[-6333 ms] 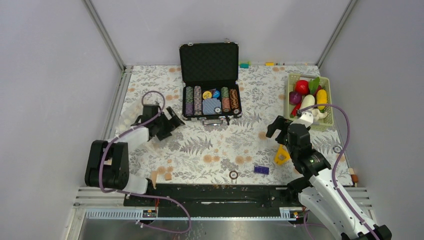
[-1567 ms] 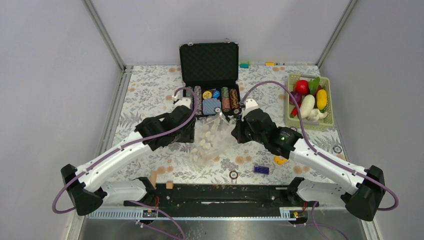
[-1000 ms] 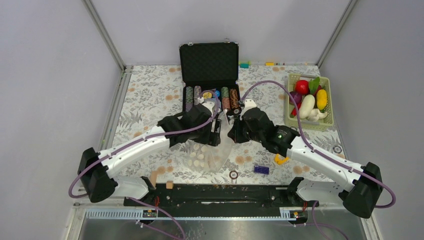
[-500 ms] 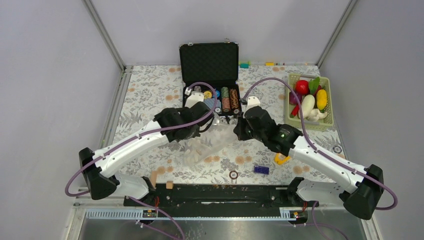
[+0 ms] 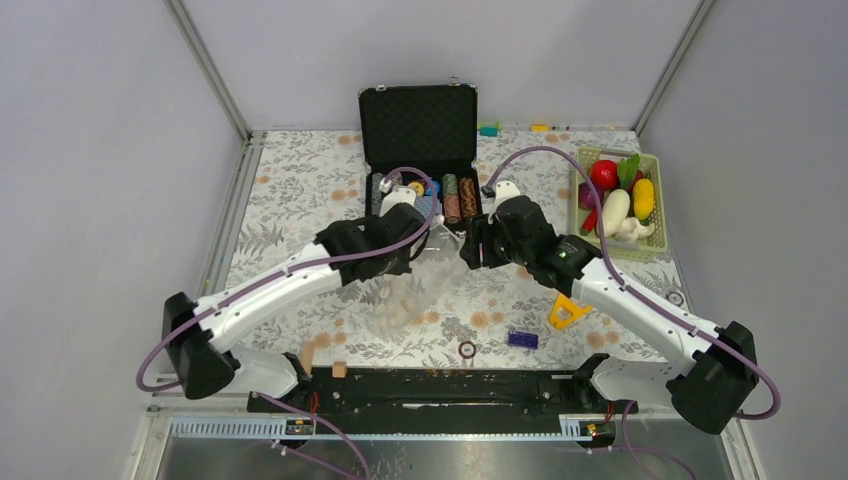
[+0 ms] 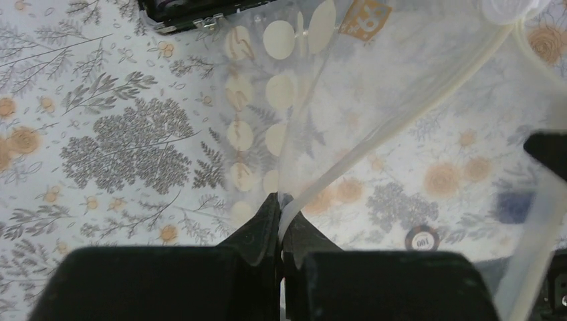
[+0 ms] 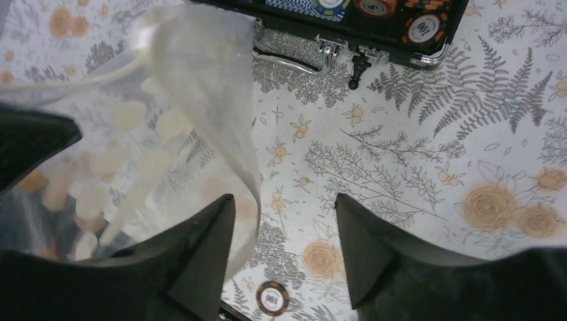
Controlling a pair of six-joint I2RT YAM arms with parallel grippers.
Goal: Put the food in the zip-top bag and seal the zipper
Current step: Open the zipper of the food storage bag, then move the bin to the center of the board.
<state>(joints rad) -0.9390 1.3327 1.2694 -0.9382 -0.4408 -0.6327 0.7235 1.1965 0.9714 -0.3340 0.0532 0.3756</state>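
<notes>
1. The left tool (image 6: pixel 279 221) is shut tight on the mouth edge of the zip-top bag (image 5: pixel 410 290), which is in the middle of the top view
2. The right tool (image 7: pixel 284 234) is open and holds nothing; the bag's loose edge hangs just beside its lower left finger
3. The bag is clear, thin and floppy, with pale dots; it is likely light and slippery, so pinch it by the zipper (image 6: pixel 334 174), the thicker strip
4. The food (image 5: pixel 615 205) sits in the green basket (image 5: pixel 610 152), upper right; it looks hard, smooth and light
</notes>
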